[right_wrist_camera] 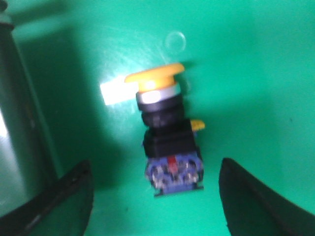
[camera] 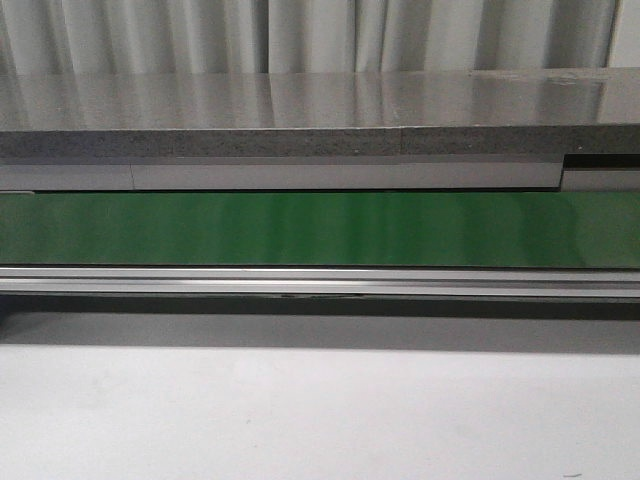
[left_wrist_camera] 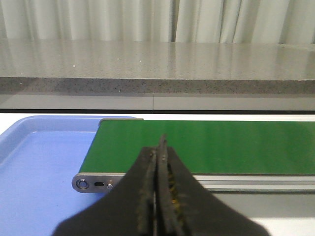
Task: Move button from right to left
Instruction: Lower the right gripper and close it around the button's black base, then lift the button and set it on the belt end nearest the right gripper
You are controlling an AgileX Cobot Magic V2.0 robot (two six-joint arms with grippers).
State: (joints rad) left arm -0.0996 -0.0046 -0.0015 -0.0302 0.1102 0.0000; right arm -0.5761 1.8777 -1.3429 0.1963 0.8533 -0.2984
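Observation:
The button lies on its side on a green surface in the right wrist view, its yellow mushroom cap away from the fingers and its blue terminal end towards them. My right gripper is open above it, one finger on each side, neither touching it. My left gripper is shut and empty, in front of the left end of the green belt. The front view shows the belt bare, with no button and no gripper in it.
A blue tray sits at the belt's left end, under its roller end cap. A grey stone counter runs behind the belt, with white curtains beyond. A shiny metal rail borders the green surface.

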